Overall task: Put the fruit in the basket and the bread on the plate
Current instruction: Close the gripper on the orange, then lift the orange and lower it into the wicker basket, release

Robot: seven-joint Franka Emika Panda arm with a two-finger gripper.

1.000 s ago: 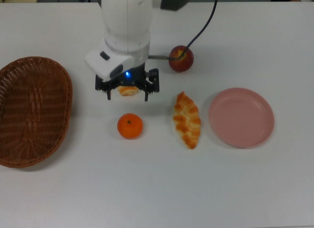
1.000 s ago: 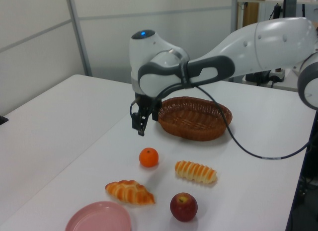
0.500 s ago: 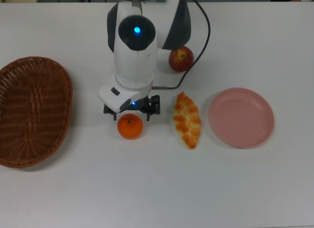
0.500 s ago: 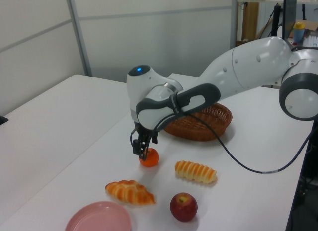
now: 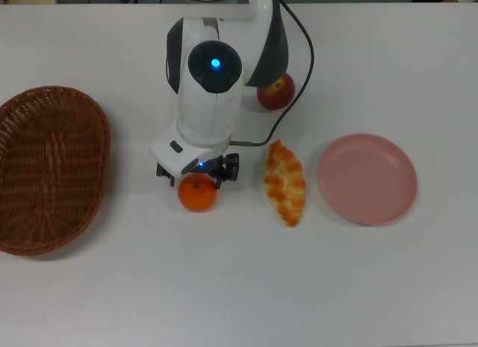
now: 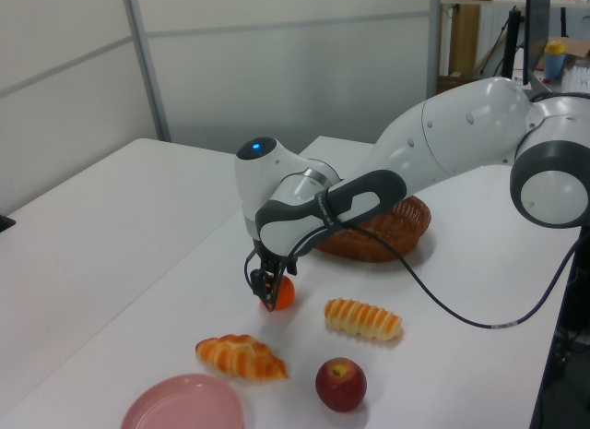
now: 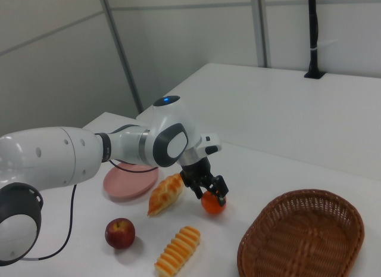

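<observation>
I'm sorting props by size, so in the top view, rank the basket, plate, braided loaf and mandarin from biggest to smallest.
1. basket
2. plate
3. braided loaf
4. mandarin, partly covered by the gripper

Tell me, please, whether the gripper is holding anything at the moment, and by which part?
Nothing is clearly held. The gripper is down around the mandarin, which sits on the table, but whether it grips the fruit's sides cannot be told.
</observation>
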